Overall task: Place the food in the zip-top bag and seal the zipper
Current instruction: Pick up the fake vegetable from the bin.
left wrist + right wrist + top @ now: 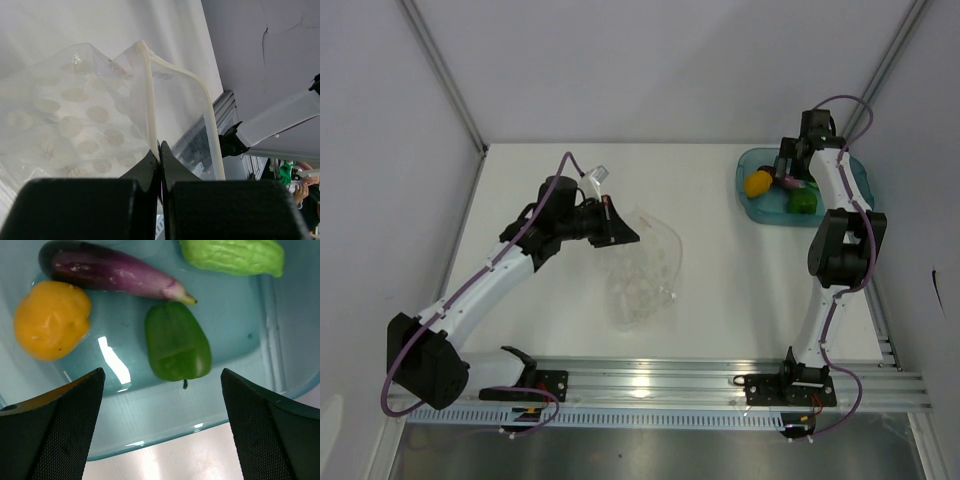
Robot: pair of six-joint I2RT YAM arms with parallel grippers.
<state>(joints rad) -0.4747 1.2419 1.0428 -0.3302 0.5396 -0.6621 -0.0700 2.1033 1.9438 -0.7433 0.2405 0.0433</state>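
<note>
Pick-up stage: left claw [159, 150] gripped the zip-top bag [75, 115] by its zipper [147, 100]; right claw [162, 375] hung spread above the tray [150, 425], likely needing next to close on the pepper [176, 342].

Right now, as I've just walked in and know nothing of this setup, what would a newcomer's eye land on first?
The bright colours stand out first: an orange fruit, purple eggplant, green pepper and pale-green piece lying in the teal tray at far right, with the right end effector open above them. Next comes the clear bag left of centre, its zipper edge pinched in the shut left end effector.
</note>
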